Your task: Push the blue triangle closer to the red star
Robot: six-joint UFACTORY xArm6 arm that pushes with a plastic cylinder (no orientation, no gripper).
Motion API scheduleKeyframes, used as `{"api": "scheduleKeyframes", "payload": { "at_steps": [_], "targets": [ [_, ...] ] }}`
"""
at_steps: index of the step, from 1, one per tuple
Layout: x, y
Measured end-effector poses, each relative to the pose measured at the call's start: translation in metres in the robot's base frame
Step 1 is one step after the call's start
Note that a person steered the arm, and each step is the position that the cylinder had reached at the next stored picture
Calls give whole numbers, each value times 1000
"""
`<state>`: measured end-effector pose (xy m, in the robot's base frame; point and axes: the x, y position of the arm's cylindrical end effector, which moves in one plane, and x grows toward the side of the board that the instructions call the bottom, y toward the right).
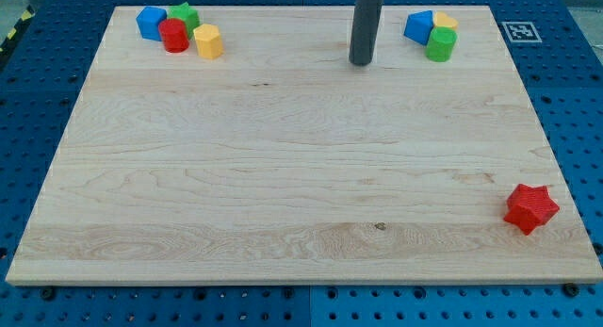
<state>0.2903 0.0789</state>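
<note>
My tip [361,61], a bare rod holding nothing, stands just to the view's left of the blue triangle [418,26], with the red star [530,208] far toward the bottom right.

Light is bright, even and diffuse, with no hard glare on the pale board [283,176]. Shadows are soft and short: a faint dark patch sits beneath the red star [531,209] and small ones hug the blocks along the view's top. Focus is sharp across the board, wood grain reading clearly, while the rod [365,25] looks slightly soft-edged; the board's edges run straight.
</note>
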Motion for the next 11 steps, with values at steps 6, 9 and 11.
{"api": "scheduleKeyframes", "payload": {
  "at_steps": [6,9,11],
  "targets": [
    [-70,87],
    [-45,93],
    [-20,94]
  ]
}}
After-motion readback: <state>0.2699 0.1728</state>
